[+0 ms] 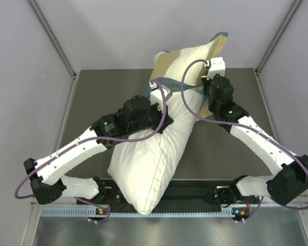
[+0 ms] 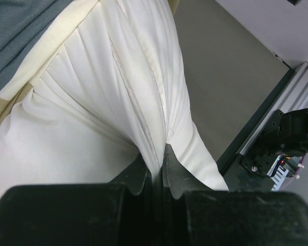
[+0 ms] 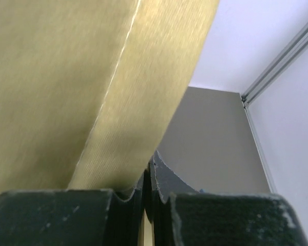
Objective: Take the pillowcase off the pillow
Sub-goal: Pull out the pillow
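The white pillow (image 1: 154, 159) is held up slantwise above the table, from the near edge to the far middle. The checked pillowcase (image 1: 169, 64) is bunched over its far end, showing tan and blue. My left gripper (image 1: 156, 96) is shut on a fold of the pillow just below the case's blue edge. In the left wrist view the fingers (image 2: 179, 169) pinch white pillow (image 2: 108, 92) fabric, with the pillowcase (image 2: 15, 36) at the upper left. My right gripper (image 1: 209, 69) is shut on a raised tan corner of the pillowcase (image 3: 66, 77); its jaws (image 3: 150, 171) clamp that cloth.
The grey table (image 1: 226, 154) is walled by white panels with metal frame posts (image 1: 269, 48) at the back corners. Both arm bases and a black rail (image 1: 195, 197) sit along the near edge. The pillow's near end overhangs that rail.
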